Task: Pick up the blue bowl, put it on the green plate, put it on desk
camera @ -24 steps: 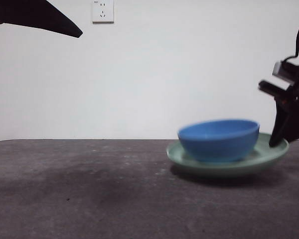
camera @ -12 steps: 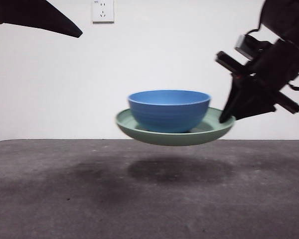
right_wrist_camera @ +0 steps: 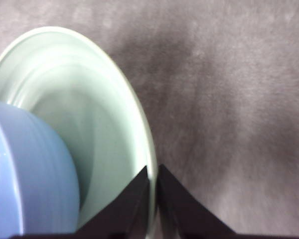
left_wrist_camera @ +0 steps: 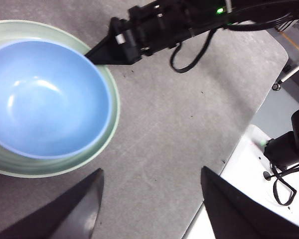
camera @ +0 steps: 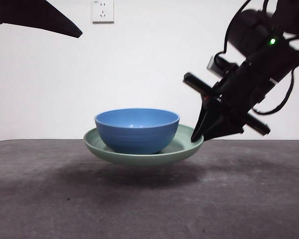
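My right gripper (camera: 199, 134) is clenched on the right rim of the green plate (camera: 182, 149), with the blue bowl (camera: 137, 130) riding inside it. Half a second ago the pair hung higher and further right; now it has come down and leftward, hovering just above the desk (camera: 50, 199), shadow close underneath. I judge only the set-down remains. My left gripper (left_wrist_camera: 149, 199) waits high, jaws released.

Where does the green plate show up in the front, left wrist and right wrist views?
Front: green plate centre, under the blue bowl.
Left wrist: at the picture's left edge, bowl inside.
Right wrist: fills the left half.
Shared landmark: the right pincer shut on the plate's rim.
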You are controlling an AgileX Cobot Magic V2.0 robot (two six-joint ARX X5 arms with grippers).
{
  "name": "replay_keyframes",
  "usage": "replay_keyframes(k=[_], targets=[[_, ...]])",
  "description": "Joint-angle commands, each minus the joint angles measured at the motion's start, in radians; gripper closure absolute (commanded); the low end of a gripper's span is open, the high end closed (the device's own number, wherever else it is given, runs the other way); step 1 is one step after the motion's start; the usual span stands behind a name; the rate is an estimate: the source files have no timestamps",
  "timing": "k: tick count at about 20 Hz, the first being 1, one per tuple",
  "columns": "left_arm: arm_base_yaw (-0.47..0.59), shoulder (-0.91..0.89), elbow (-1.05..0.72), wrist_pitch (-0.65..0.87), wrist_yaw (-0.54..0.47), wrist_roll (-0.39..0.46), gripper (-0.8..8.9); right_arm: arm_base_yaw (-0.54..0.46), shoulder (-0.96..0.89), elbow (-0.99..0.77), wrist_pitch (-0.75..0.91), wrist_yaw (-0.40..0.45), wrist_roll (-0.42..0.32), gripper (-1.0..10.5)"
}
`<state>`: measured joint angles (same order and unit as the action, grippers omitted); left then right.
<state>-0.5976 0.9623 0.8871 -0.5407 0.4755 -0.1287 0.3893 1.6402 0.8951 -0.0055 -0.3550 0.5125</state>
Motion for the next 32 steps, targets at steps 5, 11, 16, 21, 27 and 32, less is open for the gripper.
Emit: replay_keyframes(k=[5,11,16,21,27,32], targets=[[-0.005,0.009,0.004,0.009,0.004,0.012,5.02,0.015,0.106,0.029,0.050,-0.006,0.057,9.4],[-0.005,0.009,0.004,-0.001,0.004,0.012,5.02,0.021,0.139,0.032,0.064,-0.002,0.058,9.4],[-0.005,0.010,0.004,-0.014,0.004,0.012,5.02,0.022,0.138,0.032,0.063,-0.011,0.059,8.0],[-0.005,0.010,0.004,-0.016,0.004,0.012,5.02,0.022,0.112,0.032,0.053,-0.010,0.059,7.5],[-0.005,0.010,0.004,-0.016,0.004,0.012,5.02,0.011,-0.060,0.032,-0.051,0.052,0.000,7.5],[-0.005,0.010,0.004,-0.021,0.004,0.012,5.02,0.008,-0.308,0.032,-0.243,0.061,-0.162,7.5]])
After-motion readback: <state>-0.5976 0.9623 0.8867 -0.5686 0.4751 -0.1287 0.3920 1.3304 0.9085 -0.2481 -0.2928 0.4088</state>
